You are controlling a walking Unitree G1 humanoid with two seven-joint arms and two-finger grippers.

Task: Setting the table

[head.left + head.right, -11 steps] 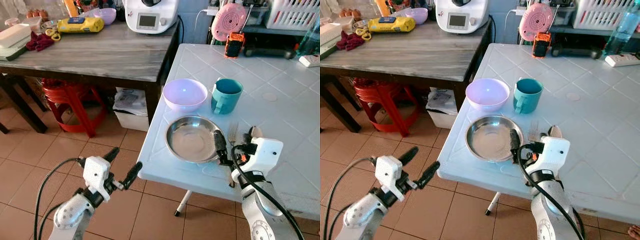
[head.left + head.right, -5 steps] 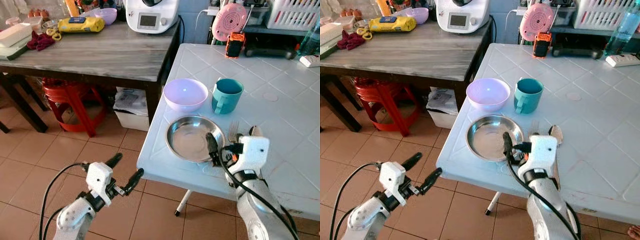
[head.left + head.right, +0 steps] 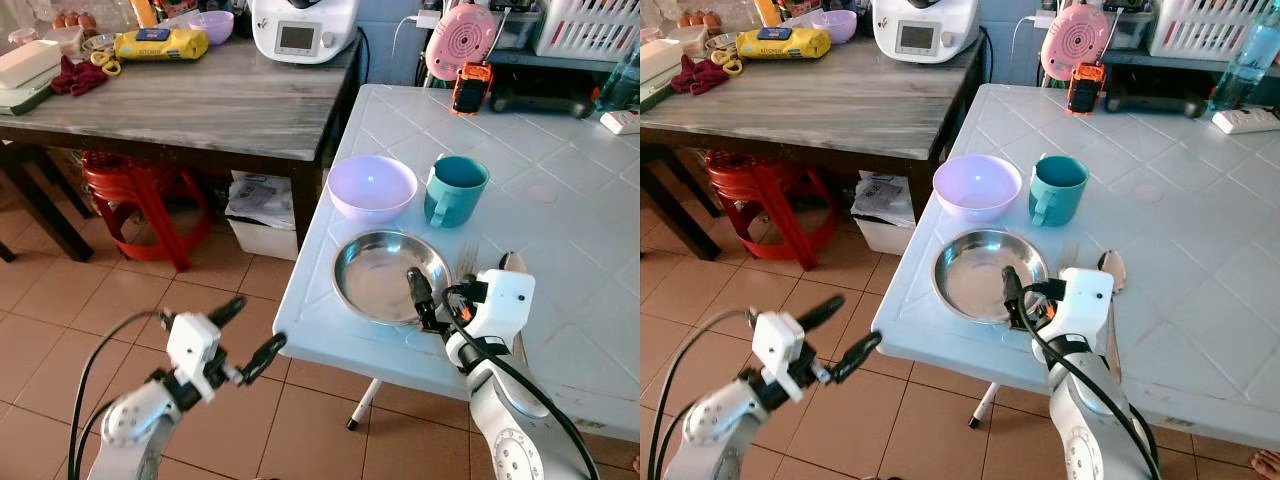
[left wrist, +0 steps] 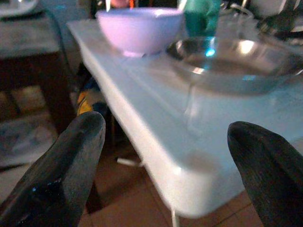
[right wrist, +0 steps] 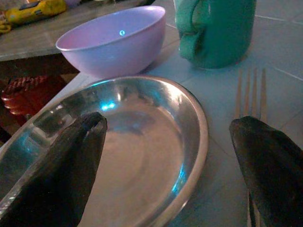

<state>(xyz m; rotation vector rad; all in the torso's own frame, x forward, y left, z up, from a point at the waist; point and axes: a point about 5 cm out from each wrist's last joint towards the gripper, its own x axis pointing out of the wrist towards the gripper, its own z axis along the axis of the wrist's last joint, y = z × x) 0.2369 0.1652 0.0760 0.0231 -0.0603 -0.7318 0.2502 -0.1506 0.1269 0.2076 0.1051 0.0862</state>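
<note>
Since a second ago the right gripper [image 3: 432, 312] has slid left, so one black finger now sits over the near right rim of the metal plate [image 3: 385, 275] in the lower middle of the left eye view. Its fingers are spread wide and hold nothing (the plate's edge lies between them in the right wrist view). A fork [image 5: 251, 94] lies flat on the white table [image 3: 560, 200], just right of the plate. Above the plate stand a purple bowl [image 3: 372, 187] and a teal mug [image 3: 456, 190], side by side. At the lower left, the left gripper [image 3: 250, 335] hangs over the tiled floor [image 3: 60, 310], wide open and empty, near the table's edge.
</note>
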